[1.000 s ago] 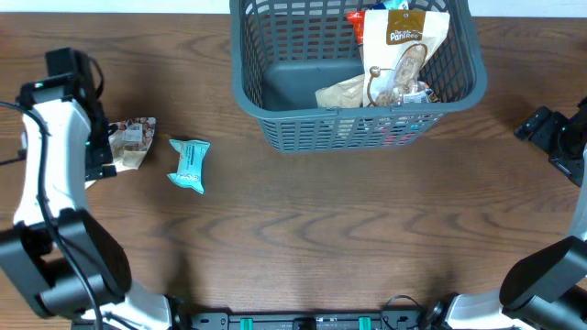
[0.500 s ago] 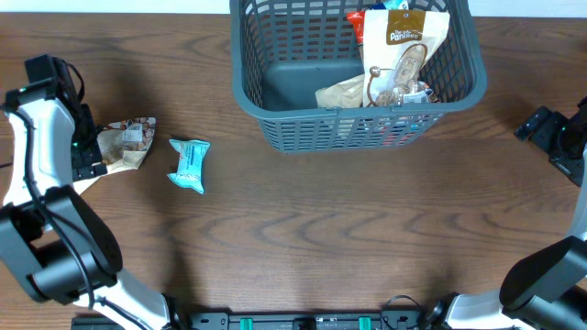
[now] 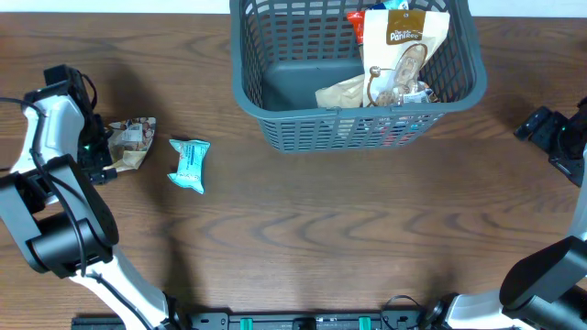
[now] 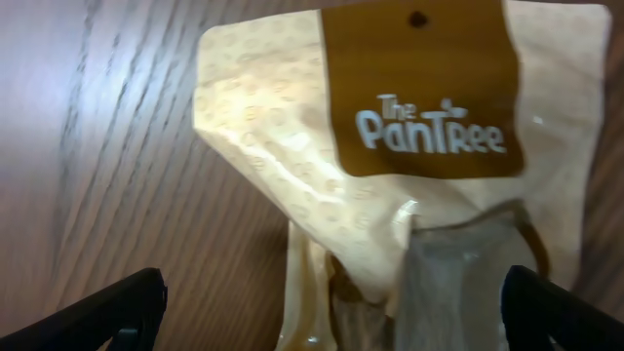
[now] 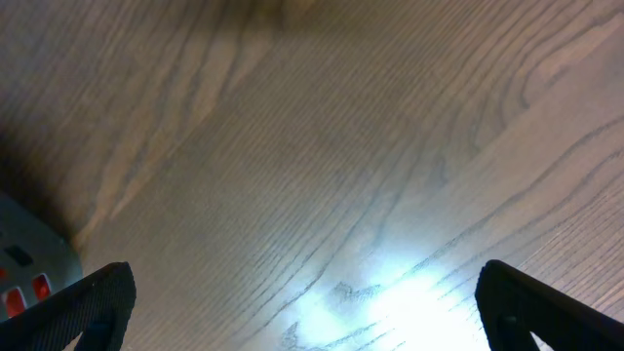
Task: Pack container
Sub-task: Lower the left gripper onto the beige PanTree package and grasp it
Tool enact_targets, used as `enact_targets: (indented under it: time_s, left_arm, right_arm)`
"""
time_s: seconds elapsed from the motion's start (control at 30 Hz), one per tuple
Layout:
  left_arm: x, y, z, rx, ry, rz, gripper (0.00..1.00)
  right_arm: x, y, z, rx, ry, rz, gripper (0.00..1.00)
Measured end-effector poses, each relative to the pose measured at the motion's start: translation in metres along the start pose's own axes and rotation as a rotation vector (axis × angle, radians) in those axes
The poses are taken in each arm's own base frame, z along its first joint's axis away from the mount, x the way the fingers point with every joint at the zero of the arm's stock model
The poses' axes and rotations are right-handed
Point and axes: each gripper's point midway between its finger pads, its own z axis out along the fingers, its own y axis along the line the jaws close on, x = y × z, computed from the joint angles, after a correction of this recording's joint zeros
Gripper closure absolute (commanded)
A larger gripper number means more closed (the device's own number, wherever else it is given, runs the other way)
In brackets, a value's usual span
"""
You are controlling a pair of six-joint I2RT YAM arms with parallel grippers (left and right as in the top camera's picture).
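Observation:
The container (image 3: 252,87), a dark grey slotted basket, stands at the top middle of the table and holds a tall tan Pantree pouch (image 3: 404,55) with other packets. A smaller tan Pantree packet (image 3: 128,142) (image 4: 419,146) lies flat at the far left. My left gripper (image 3: 106,154) (image 4: 331,327) is open right at its left side, and the packet's lower end lies between the wide-spread fingers (image 4: 107,312). A teal packet (image 3: 189,165) lies just right of it. My right gripper (image 3: 541,126) (image 5: 317,312) is open over bare wood at the far right.
The brown wooden table (image 3: 321,229) stretches across the middle and front. A grey object with red marks (image 5: 24,268) shows at the lower left of the right wrist view. The arm bases stand along the front edge.
My left arm came down toward the tan packet, shifting only a little sideways. Its jaws stayed open. The right arm and the packets have not moved.

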Motion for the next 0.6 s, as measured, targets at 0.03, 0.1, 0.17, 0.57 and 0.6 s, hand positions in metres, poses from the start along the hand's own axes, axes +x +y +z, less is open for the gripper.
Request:
enact_targets:
  time_s: [0.03, 0.1, 0.17, 0.57, 0.6]
  left_arm:
    - [0.0006, -0.0002, 0.0000, 0.001, 0.003, -0.009, 0.01]
    - [0.0024, -0.0002, 0.0000, 0.001, 0.014, -0.027, 0.01]
    - [0.0045, -0.0002, -0.0001, 0.000, 0.026, -0.051, 0.01]
    - [-0.0002, -0.0088, 0.0013, 0.032, 0.046, -0.126, 0.01]
    - [-0.0018, -0.0087, 0.0017, 0.032, 0.045, -0.130, 0.01]
  right_arm:
    - [0.0000, 0.0001, 0.0000, -0.001, 0.000, 0.000, 0.01]
    - [0.0001, 0.0003, 0.0000, -0.001, 0.000, 0.000, 0.01]
    - [0.0001, 0.0003, 0.0000, -0.001, 0.000, 0.000, 0.01]
    - [0.0002, 0.0010, 0.0000, -0.006, 0.001, 0.000, 0.01]
    - [0.0001, 0.0011, 0.0000, -0.006, 0.001, 0.000, 0.01]
